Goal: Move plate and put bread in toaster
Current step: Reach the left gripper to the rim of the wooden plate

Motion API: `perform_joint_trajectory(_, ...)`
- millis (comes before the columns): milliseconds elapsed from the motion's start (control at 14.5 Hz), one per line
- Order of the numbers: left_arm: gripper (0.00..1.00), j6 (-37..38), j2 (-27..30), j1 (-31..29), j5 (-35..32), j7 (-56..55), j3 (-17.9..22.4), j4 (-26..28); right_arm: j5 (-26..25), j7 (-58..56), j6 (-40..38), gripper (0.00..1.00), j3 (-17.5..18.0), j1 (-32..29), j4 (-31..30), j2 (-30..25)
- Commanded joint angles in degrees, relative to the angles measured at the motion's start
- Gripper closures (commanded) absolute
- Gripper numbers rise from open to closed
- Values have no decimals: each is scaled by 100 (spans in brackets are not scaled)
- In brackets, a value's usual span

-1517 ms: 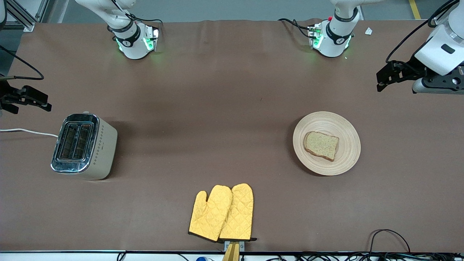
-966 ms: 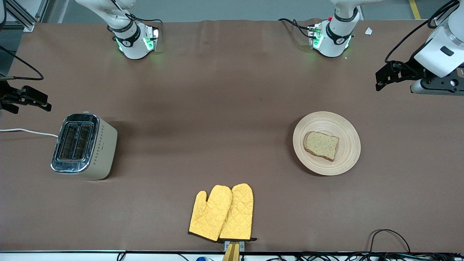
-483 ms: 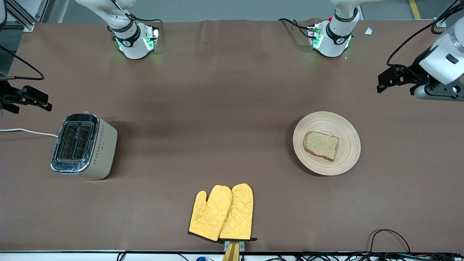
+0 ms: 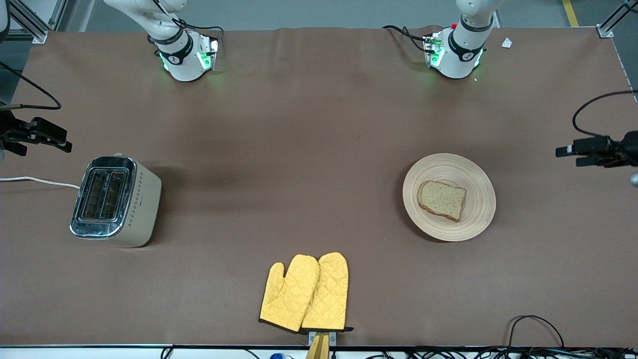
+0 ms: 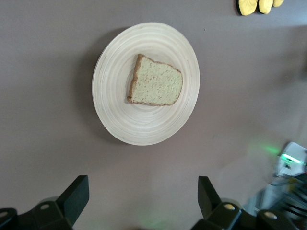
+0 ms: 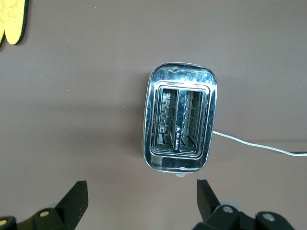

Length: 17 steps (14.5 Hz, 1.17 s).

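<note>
The round light-wood plate point(image 4: 479, 199) lies toward the left arm's end of the table with the bread point(image 4: 442, 200) on it. My left gripper point(image 4: 568, 154) is open and empty, in the air beside the plate at the table's end. The left wrist view shows the plate point(image 5: 115, 91) and bread point(image 5: 156, 86) ahead of the gripper point(image 5: 142, 201). The toaster point(image 4: 115, 201) stands toward the right arm's end, both slots empty. My right gripper point(image 4: 60, 141) is open and empty, in the air beside the toaster, which shows in the right wrist view point(image 6: 181, 117) ahead of the gripper point(image 6: 141, 199).
A pair of yellow oven mitts point(image 4: 305, 293) lies near the table's front edge at the middle. The toaster's white cord point(image 4: 35, 180) runs off the right arm's end of the table. Cables lie along the front edge.
My left gripper has swung outward toward the left arm's end of the table, most of the arm leaving the front view. The right gripper, plate, bread and toaster have not moved.
</note>
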<state>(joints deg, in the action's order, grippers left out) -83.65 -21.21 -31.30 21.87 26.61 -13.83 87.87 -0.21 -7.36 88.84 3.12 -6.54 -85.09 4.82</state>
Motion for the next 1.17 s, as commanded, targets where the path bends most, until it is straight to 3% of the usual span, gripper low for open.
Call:
perform_joint_trajectory(0, 0, 7, -689, -59, 124, -7, -67, -226, 92, 41, 28, 0, 30, -49, -209, -192)
perform_joint_trajectory(414, 0, -836, -1991, -86, 449, 229, -76, -235, 100, 41, 19, 0, 30, -58, -209, -192)
perform_joint_trajectory(897, 0, -1382, -2748, -16, 906, 977, -128, -209, 100, 41, 19, 0, 30, -58, -209, -192)
perform_joint_trajectory(1034, 3, -1400, -2975, 71, 1029, 1090, -137, -208, 100, 41, 19, 0, 30, -58, -209, -192)
perform_joint_trajectory(1103, 14, -1400, -3072, 72, 1073, 1379, -137, -217, 100, 41, 19, 0, 30, -58, -209, -192)
